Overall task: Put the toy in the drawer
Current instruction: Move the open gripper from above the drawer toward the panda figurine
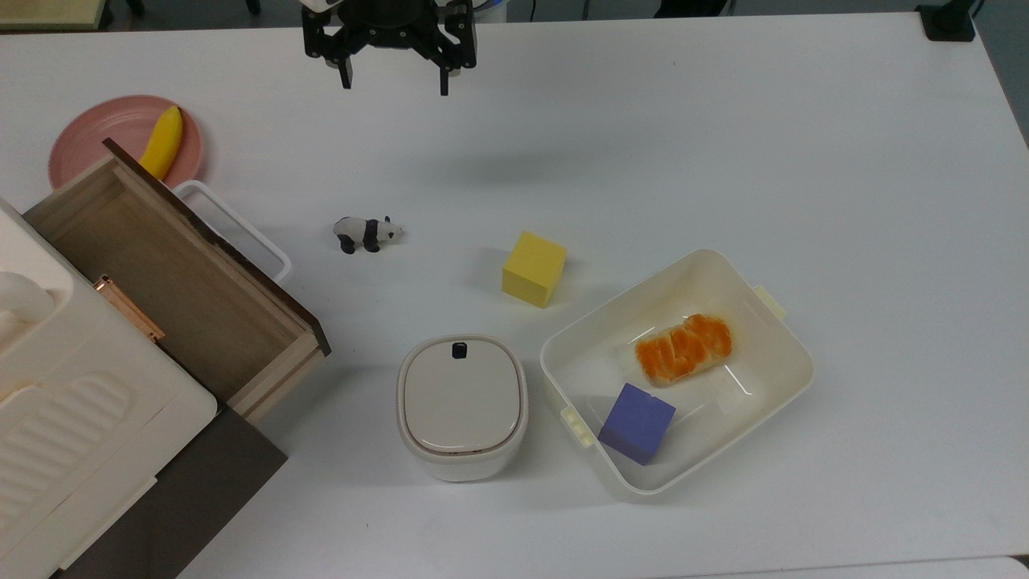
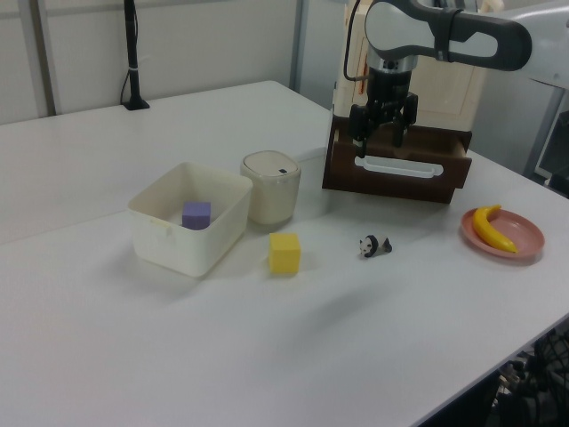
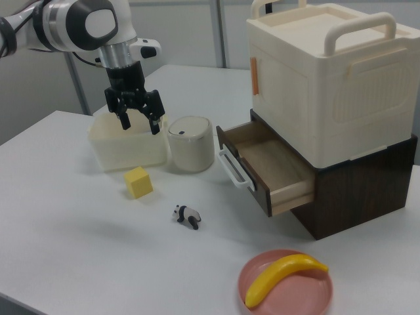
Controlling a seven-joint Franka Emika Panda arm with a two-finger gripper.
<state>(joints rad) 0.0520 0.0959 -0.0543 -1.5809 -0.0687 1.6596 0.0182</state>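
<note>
The gripper hangs high above the far edge of the desk, fingers spread apart and holding nothing, so the grasp has not begun. The toy, a small panda, stands on its four legs on bare desk, well apart from the gripper and nearer the camera in the top view. Nothing crowds it: the yellow cube sits to the top view's right, and the drawer lies to the top view's left.

The drawer is pulled out of its dark cabinet beneath a cream case, its wooden inside open and bare, the white handle facing the toy. That leaves a short path from toy to drawer, likely the reason it stands open.

A lidded pot and a cream tub holding a purple cube and a piece of bread sit nearer, off that path. A banana rests on a pink plate beyond the drawer.

The toy is small, so the gripper will probably need to descend squarely over it.
</note>
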